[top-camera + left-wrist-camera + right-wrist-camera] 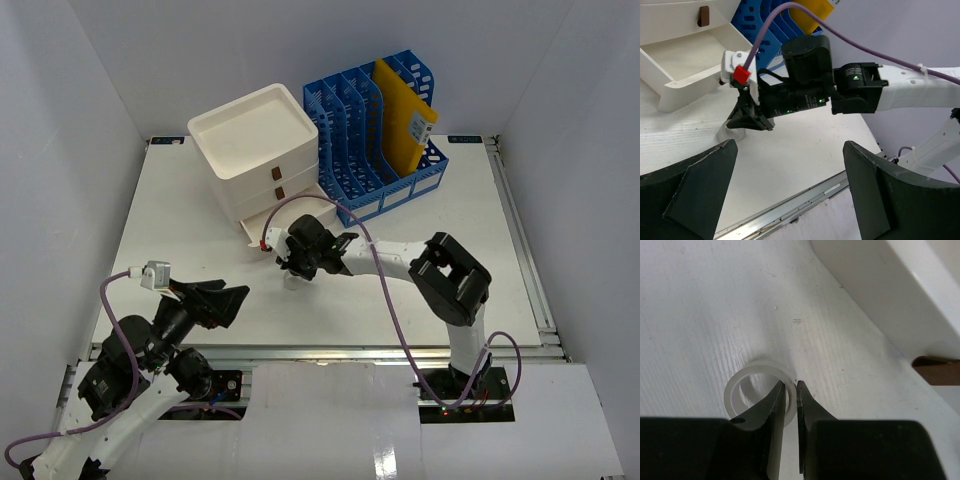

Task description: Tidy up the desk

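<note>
On the white surface [450, 270] stretching ahead of both arms, the right pincer [790, 390] was clamped onto the wall of a translucent ring [757, 367] lying flat near the open bottom drawer [262, 225] (left pincer [790, 145] gaped wide, holding nothing, over the front-left corner).
</note>
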Tool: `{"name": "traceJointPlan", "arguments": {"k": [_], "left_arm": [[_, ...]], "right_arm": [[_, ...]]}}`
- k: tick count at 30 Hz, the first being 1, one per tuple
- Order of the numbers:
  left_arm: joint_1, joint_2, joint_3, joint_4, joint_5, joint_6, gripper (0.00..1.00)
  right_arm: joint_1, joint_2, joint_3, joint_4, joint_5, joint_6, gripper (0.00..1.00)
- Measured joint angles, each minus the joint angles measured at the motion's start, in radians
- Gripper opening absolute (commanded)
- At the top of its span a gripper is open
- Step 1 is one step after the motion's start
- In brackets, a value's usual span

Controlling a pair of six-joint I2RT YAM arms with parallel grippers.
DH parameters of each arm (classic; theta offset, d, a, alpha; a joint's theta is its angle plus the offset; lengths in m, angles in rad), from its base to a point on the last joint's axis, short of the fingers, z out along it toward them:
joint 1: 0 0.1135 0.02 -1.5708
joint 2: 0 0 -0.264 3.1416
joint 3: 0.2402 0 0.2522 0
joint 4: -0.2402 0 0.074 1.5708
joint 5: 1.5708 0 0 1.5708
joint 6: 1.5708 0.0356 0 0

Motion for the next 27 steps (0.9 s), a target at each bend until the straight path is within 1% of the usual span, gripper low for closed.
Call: {"name": "traceJointPlan", "arguments": {"k": [5, 9, 13, 17, 20, 23, 27], "left_arm": [[0.000, 0.000, 0.000, 0.000, 0.001, 0.000, 0.98], [0.000, 0.000, 0.000, 0.000, 0.002, 0.000, 0.98], [0.000, 0.000, 0.000, 0.000, 0.003, 0.000, 0.98], [0.000, 0.000, 0.000, 0.000, 0.003, 0.000, 0.98], [0.000, 0.000, 0.000, 0.000, 0.003, 0.000, 0.98], [0.000, 0.001, 0.000, 0.001, 0.004, 0.000, 0.98], [0.000, 0.020, 0.000, 0.006, 0.011, 0.001, 0.98]], "right_arm": [[-0.032, -0.097, 0.005, -0.040, -0.055, -0.178, 0.08], [-0.056, -0.136, 0.087, -0.080, -0.066, -0.312, 0.08], [-0.082, -0.112, 0.227, -0.096, -0.052, -0.390, 0.08], [-0.109, -0.030, 0.381, -0.080, -0.016, -0.417, 0.09], [-0.125, 0.032, 0.436, -0.052, 0.028, -0.419, 0.18], [-0.133, 0.087, 0.444, -0.034, 0.058, -0.416, 0.27], [-0.134, 0.140, 0.441, -0.037, 0.073, -0.398, 0.50]]}}
